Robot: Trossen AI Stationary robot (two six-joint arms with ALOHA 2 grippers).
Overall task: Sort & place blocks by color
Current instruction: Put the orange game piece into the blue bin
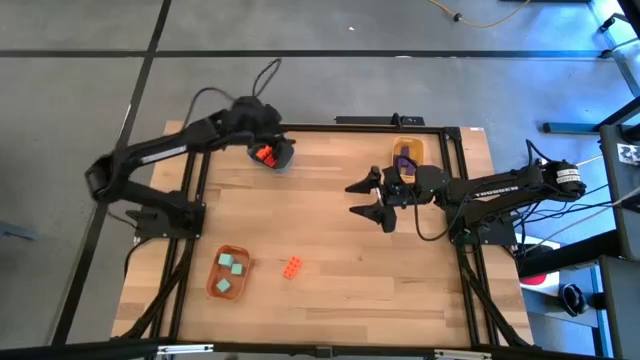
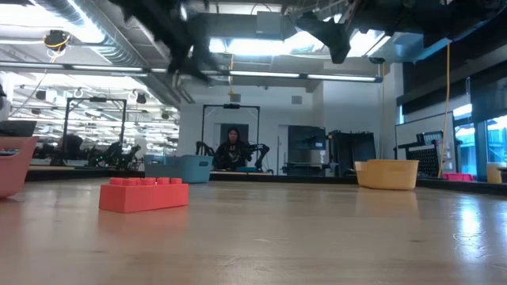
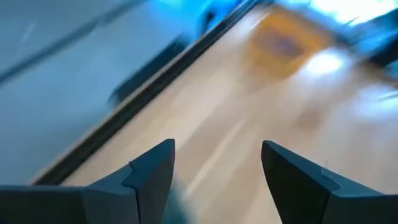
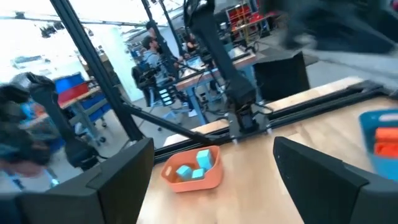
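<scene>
Orange-red plastic catches my eye first: one loose block point(image 1: 292, 267) lies on the bare wooden table point(image 1: 340, 230), low and a little left of centre in the high view, and it sits large at centre left in the low view point(image 2: 144, 195). Just to its left stands the orange bowl point(image 1: 228, 273) holding three teal blocks point(image 1: 231, 263). At the upper left of the table the dark blue bowl point(image 1: 272, 154) holds orange-red blocks point(image 1: 264, 155), and the yellow bowl point(image 1: 408, 153) at upper right holds a purple block point(image 1: 404, 163).

My left gripper point(image 1: 275, 148) hangs over the dark blue bowl; in its wrist view the fingers point(image 3: 152, 171) stand wide apart with nothing between them, so I judge a drop into that bowl is just finished. My right gripper point(image 1: 372, 199) hovers right of centre, just beside the yellow bowl, jaws spread fully and empty in its own wrist view point(image 4: 214, 168).

As I read it, the sort is nearly done and the lone brick on the table is what remains. Next I need an arm brought down over that brick, fingers straddling its narrow sides, a firm close, then a carry to the dark blue bowl with the other orange-red pieces. It is small, so alignment matters.
</scene>
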